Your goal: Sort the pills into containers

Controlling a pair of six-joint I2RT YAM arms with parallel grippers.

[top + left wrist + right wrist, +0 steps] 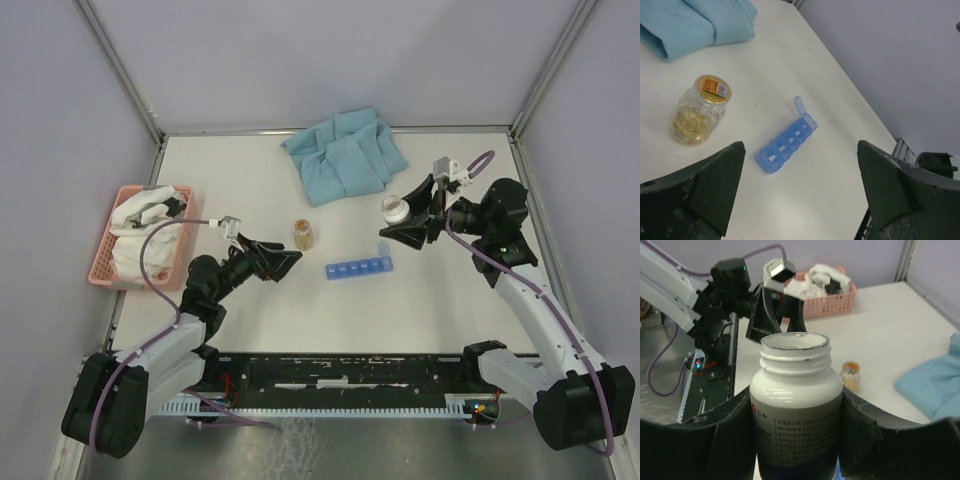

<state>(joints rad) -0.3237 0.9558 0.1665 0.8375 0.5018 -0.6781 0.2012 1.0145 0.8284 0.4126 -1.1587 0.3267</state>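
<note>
Two arms over a white desk (450,320), so here's the rundown from the overhead view first. The left hand (276,262) sits low near the middle-left, jaws spread apart with nothing in them. Just beyond it stands a small glass jar (304,235). The pill organiser (358,268) lies flat near the desk's centre, between the two hands, touching neither. The right hand (408,222) is clamped on a white bottle (397,210), held up off the desk just beyond the organiser's right end. A crumpled blue cloth (345,155) is at the back, and a pink basket (140,240) with white stuff in it sits at the left edge.

Left wrist cam: both fingers (705,190) stand wide, with bare desk between them. The organiser (785,142) is straight ahead, a row of blue compartments, and the far end one has its lid flipped up. The jar (699,110) is upright to its left with yellowish contents and a gold lid, clearly apart from the strip. The cloth (695,22) is at the top corner.

Right wrist cam: the bottle (796,405) fills the frame, upright, no cap, mouth open, with a finger (725,445) pressed against each side. Behind it you can see the jar (851,376), the basket (832,300) and the cloth (940,385).
</note>
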